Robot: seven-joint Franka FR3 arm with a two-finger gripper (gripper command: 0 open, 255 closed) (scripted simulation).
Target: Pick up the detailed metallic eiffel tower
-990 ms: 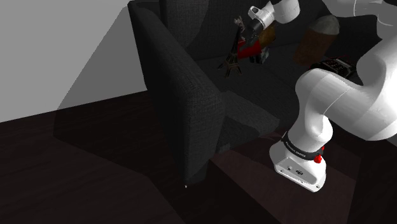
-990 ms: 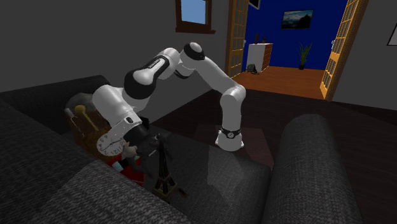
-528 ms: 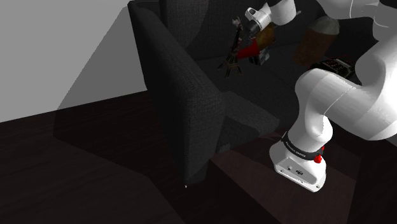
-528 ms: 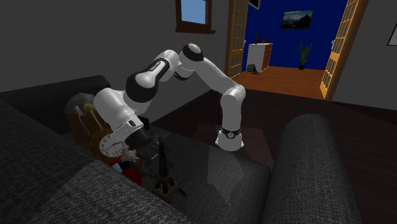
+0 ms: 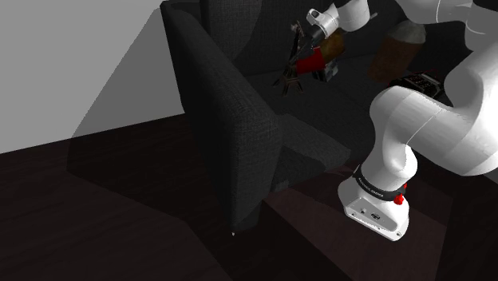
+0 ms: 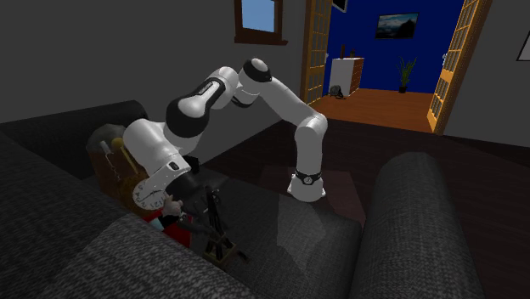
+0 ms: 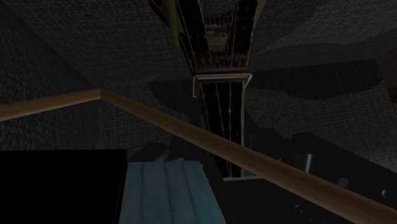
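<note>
The Eiffel tower (image 5: 290,65) is a dark, latticed metal model standing on the dark sofa seat (image 5: 319,136). It is upright. My black gripper (image 5: 303,35) is at its upper part, shut on the thin spire. In the second exterior view the tower (image 6: 217,228) stands beside the gripper (image 6: 204,204), with its base near the sofa's backrest. In the wrist view the tower (image 7: 219,57) runs away from the gripper (image 7: 219,172), its shaft clasped between the fingers.
A red figure (image 5: 313,57) lies right behind the tower, and a brown clock (image 6: 115,166) stands further back on the seat. The sofa's tall armrest (image 5: 227,120) is on the shoulder view's left. A thin tan bar (image 7: 267,162) crosses the wrist view.
The fingers have shut on the tower's upper part. The tower stands about as it did before. The hand has shifted slightly.
</note>
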